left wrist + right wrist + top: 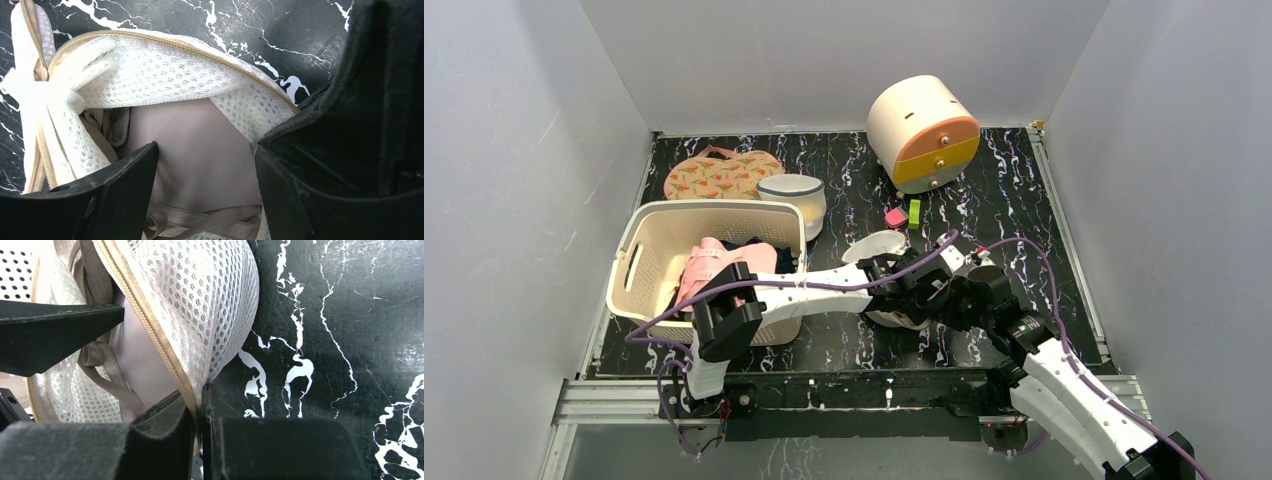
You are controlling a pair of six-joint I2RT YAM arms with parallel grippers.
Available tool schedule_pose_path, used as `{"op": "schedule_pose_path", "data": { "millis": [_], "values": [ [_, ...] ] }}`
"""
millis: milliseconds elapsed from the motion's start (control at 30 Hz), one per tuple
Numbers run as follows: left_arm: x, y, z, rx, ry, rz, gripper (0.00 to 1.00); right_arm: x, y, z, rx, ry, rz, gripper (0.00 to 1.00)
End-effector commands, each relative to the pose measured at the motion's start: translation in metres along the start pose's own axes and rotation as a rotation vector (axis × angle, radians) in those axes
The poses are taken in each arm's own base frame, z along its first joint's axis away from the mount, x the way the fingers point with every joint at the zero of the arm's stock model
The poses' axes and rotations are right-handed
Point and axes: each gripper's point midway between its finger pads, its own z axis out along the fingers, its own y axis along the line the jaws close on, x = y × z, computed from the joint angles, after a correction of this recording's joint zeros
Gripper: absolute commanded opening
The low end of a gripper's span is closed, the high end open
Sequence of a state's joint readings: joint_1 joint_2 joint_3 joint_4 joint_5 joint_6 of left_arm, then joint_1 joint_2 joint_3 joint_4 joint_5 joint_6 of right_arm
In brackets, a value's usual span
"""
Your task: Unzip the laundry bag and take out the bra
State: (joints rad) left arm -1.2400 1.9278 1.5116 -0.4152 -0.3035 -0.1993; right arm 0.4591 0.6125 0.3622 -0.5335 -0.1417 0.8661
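Left wrist view gives us the left jaws spread wide and gripping nothing, set over the unzipped mouth of the laundry bag (165,75). Between them lies the smooth beige bra (200,150), inside the bag, with its straps bunched at the lower edge. The mesh lid is folded back above it.

From the right wrist we see the right jaws clenched on the bag's rim, pinching the white mesh and the tan zip tape (150,335) together. The bra's pale fabric shows just behind that edge.

From the top external camera we find the bag near the middle of the black marbled desk (1024,200), between the two wrists and mostly hidden by them. Only its pale round flap and part of its near side show.

A cream slotted basket (649,225) at the left holds pink and dark clothing (709,265). A white tub (792,200) with a dark rim stands just beyond the basket's far corner, and a floral pouch (719,175) lies flat behind it. A cream and orange drawer drum (924,130) sits at the back, with a pink block (895,216) and a green block (914,211) near it.
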Motion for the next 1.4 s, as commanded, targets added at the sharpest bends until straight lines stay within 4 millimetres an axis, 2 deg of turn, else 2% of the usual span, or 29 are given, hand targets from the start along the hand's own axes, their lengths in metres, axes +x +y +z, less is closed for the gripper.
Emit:
{"op": "schedule_pose_path", "data": {
  "millis": [0,133,267,633,833,1033,1133,1367],
  "values": [
    [-0.009,-0.003,-0.001,0.003,-0.018,-0.015,0.7,-0.011,0.015,-0.003,-0.053,-0.037,-0.02,0.06],
    [-0.001,0.008,0.003,-0.063,0.006,0.008,0.69,-0.011,0.015,-0.003,-0.056,-0.039,-0.022,0.06],
    [-0.003,0.024,-0.004,-0.134,-0.007,0.03,0.59,-0.01,0.015,-0.004,-0.057,-0.042,-0.021,0.06],
    [-0.022,0.044,-0.029,-0.202,-0.067,0.056,0.0,-0.012,0.015,-0.002,-0.056,-0.043,-0.046,0.05],
    [-0.037,0.048,-0.051,-0.19,-0.124,0.033,0.0,-0.014,0.015,-0.003,-0.054,-0.055,-0.058,0.05],
    [-0.056,0.049,-0.087,-0.135,-0.217,0.004,0.0,-0.023,0.017,-0.004,-0.047,-0.092,-0.073,0.06],
    [-0.065,0.044,-0.106,-0.067,-0.267,0.015,0.0,-0.027,0.018,-0.004,-0.04,-0.102,-0.08,0.06],
    [-0.073,0.037,-0.141,0.041,-0.355,0.082,0.0,-0.043,0.022,-0.011,-0.027,-0.167,-0.089,0.08]
  ]
}}
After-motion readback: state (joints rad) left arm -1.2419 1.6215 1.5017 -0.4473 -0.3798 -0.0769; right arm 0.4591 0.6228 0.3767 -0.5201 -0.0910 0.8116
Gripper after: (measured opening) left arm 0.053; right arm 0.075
